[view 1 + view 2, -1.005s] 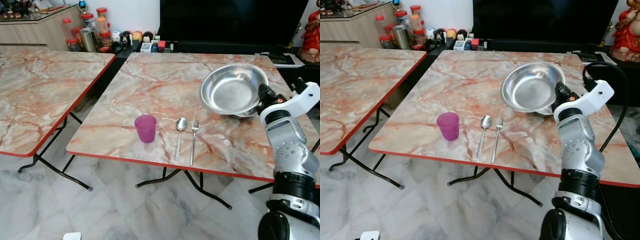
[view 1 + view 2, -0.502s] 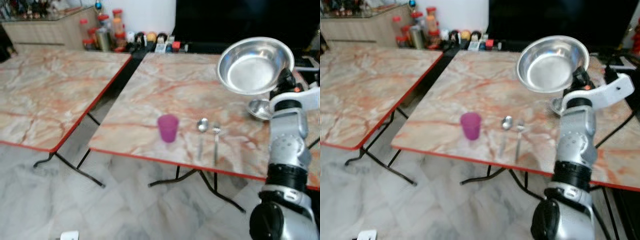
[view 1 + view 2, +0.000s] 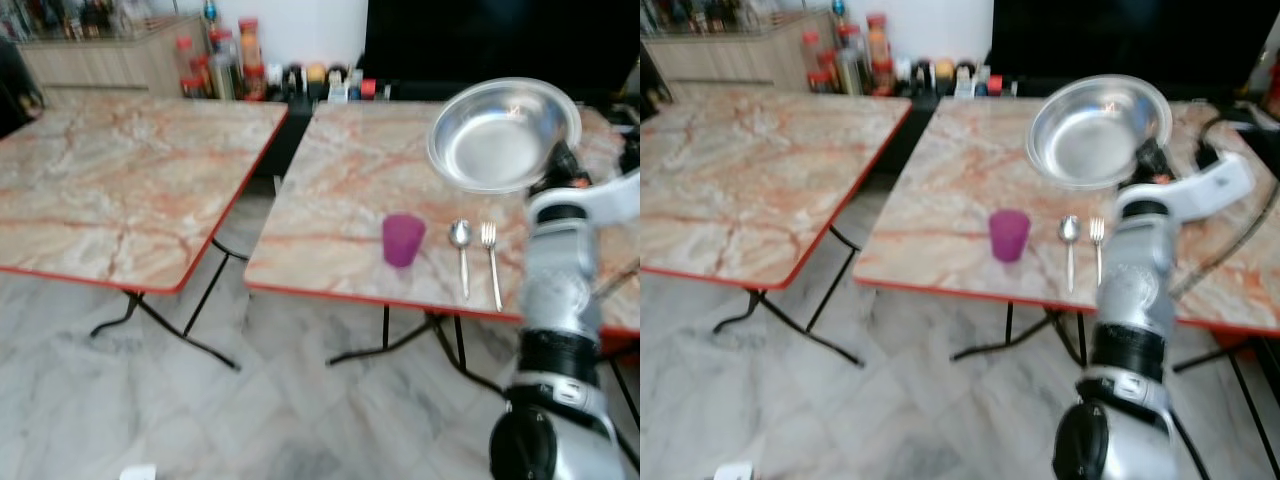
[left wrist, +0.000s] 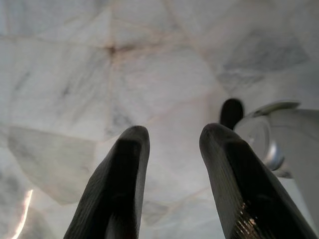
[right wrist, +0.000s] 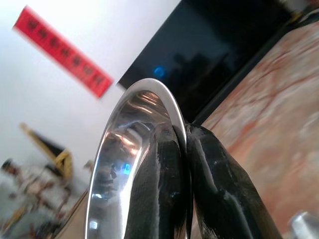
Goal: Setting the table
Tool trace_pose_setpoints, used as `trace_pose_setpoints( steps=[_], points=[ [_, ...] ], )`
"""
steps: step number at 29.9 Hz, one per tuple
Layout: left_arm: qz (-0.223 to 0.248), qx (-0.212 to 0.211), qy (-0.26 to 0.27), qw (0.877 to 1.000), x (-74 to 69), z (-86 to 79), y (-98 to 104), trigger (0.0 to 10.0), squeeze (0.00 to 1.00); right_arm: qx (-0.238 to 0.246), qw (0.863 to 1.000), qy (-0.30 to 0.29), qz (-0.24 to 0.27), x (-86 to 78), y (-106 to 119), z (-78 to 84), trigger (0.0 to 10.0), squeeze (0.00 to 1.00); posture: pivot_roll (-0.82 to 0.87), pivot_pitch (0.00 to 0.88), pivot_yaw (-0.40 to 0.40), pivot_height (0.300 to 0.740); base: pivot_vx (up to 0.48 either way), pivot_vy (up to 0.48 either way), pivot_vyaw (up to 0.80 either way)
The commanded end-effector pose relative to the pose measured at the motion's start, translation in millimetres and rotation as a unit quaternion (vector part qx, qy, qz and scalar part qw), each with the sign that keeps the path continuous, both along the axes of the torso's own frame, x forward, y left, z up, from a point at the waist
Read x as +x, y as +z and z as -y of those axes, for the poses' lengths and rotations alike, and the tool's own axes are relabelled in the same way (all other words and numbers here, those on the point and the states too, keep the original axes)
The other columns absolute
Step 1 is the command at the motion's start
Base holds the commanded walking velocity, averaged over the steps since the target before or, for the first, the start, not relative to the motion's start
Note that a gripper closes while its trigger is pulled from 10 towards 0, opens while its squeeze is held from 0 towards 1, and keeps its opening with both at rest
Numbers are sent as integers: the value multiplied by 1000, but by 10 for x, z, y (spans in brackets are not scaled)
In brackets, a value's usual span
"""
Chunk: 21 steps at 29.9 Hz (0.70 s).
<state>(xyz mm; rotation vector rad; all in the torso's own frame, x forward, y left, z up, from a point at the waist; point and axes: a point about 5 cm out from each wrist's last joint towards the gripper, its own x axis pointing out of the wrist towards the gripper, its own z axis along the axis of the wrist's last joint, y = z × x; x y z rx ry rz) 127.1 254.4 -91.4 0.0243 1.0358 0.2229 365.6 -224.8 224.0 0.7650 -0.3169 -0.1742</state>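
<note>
R claw (image 5: 185, 164) pinching rim of round steel bowl (image 3: 503, 135), held above marble-top table (image 3: 340, 190) w/ purple plastic cup (image 3: 403, 240); L claw (image 4: 172, 149) open over floor.

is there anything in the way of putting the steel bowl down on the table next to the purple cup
Nothing visible blocks it. The right gripper holds the steel bowl by its rim above the table. The purple cup, spoon and fork sit near the front edge, with bare tabletop behind them.
</note>
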Motion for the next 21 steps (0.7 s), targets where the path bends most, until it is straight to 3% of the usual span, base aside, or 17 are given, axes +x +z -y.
trace_pose_setpoints(
  steps=[1, 10, 14, 21],
  points=[
    [5, 0, 7, 1000, 18, -1, 6, 10000, 0, -3, 1000, -10, 24, -5, 120, 48, 10000, 0, 2, 0, 26, 732, 0, 480, 0],
    [5, 1, 7, 1000, 22, 0, 7, 10000, 0, 3, 1000, 1, 20, 3, 81, -54, 10000, 0, 4, 0, 26, 732, 0, 480, 0],
    [4, 2, 7, 1000, 21, -3, 7, 10000, 0, 4, 1000, 12, 11, 15, 41, -127, 10000, 0, 9, 0, 26, 732, 0, 480, -575],
    [3, 4, 6, 1000, 16, -7, 6, 10000, 0, 13, 1000, 12, 18, 7, 25, -161, 10000, 0, 12, 0, 28, 732, 0, 480, 0]
  ],
)
